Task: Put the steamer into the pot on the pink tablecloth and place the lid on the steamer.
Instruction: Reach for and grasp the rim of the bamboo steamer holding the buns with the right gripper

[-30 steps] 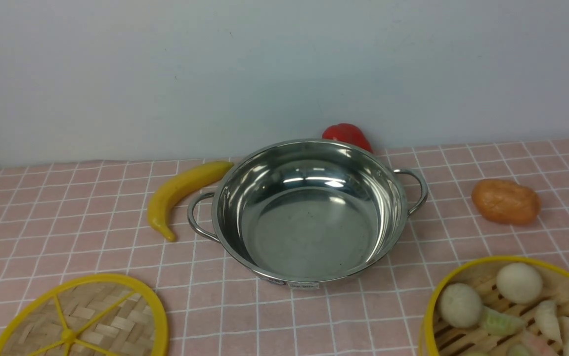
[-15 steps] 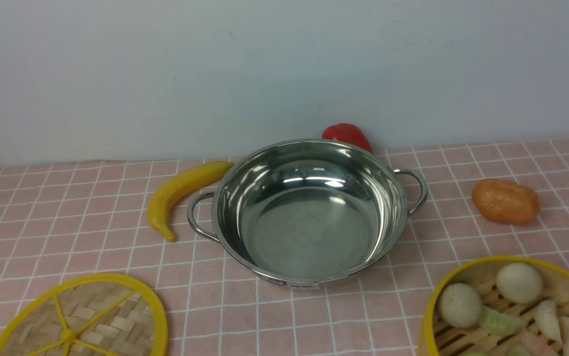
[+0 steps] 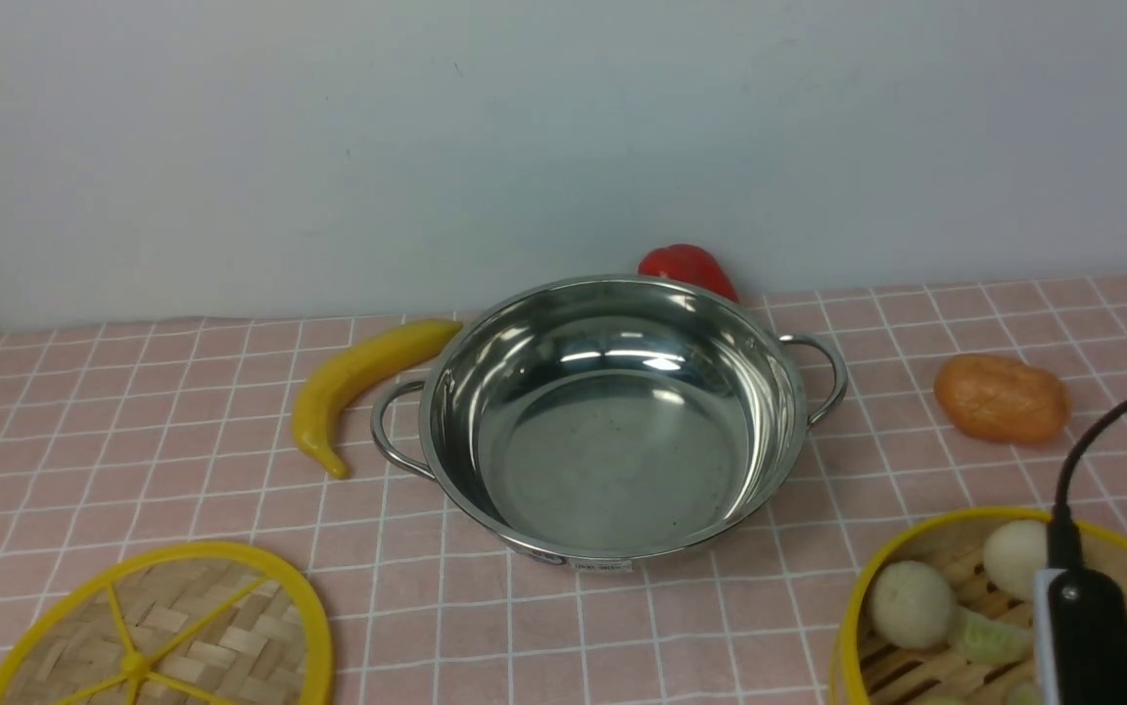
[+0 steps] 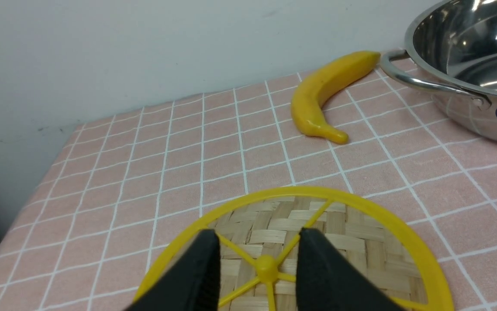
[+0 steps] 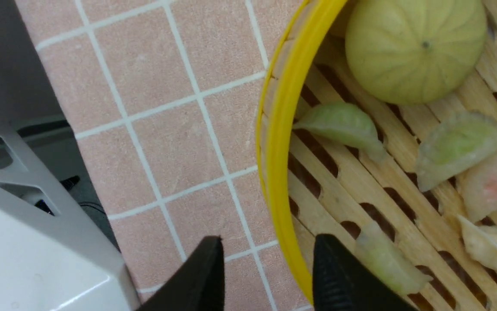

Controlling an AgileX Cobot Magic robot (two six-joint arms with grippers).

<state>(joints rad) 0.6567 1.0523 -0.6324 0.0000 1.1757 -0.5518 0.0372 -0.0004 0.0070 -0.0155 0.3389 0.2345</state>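
Note:
The steamer [image 3: 852, 607] stands at the front right of the pink tablecloth [image 3: 132, 441], holding buns and dumplings. My right gripper [image 5: 269, 239] is part open and straddles the steamer's yellow rim [image 5: 280, 142], one finger outside over the cloth and one inside above the slats. Only the right arm's wrist [image 3: 1082, 636] shows in the front view. The empty steel pot [image 3: 612, 460] sits mid-table. The lid [image 3: 181, 627] lies flat at the front left. My left gripper [image 4: 259, 233] is part open, short of the lid on its near side, pointing nearly level.
A yellow banana [image 3: 357, 377] lies just left of the pot, touching its handle side. A red pepper [image 3: 685, 264] sits behind the pot against the wall. An orange potato-like piece [image 3: 1002, 397] lies at the right. The table's near edge [image 5: 71, 125] runs close to the steamer.
The right arm has come into the front view from the lower right and now hangs over the steamer. Nothing else on the table has moved.

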